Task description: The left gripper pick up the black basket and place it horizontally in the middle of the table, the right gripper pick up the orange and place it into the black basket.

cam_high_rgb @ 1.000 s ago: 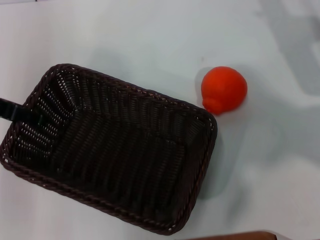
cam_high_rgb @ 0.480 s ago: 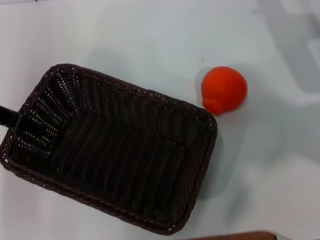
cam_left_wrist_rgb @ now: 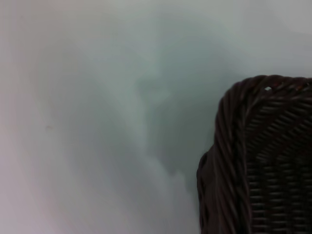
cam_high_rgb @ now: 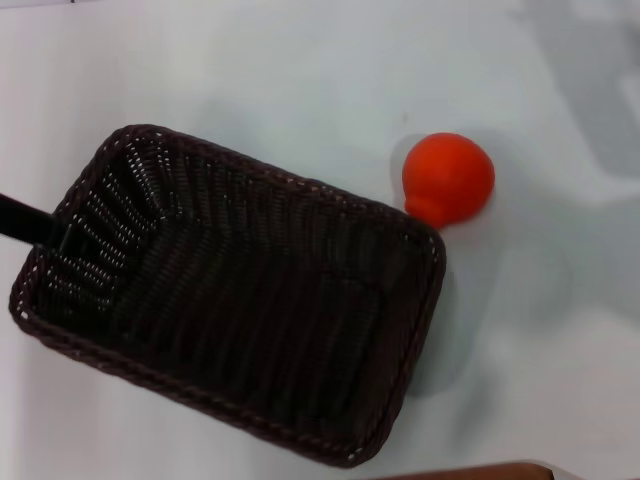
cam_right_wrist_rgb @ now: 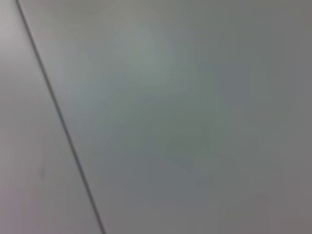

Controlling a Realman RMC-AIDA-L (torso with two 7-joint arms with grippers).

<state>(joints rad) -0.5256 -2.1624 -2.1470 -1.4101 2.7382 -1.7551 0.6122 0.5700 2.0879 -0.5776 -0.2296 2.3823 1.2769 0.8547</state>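
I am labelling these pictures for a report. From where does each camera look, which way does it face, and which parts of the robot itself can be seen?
Head view: from the robot's head, looking down on the table, the black basket, the orange; the left hand shows as a black bar at the basket's left end.
Left wrist view: from the left arm, facing one basket corner and bare table; no fingers visible.
Right wrist view: from the right arm, facing only table with a thin dark line; no robot part visible.
Shared: head and left wrist views both show the basket.

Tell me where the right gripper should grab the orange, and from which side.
Judging from the head view, take the orange across its round body from above. Its knob points toward the black basket, which sits close on that side, so keep the fingers off that side. The right gripper is not in view.
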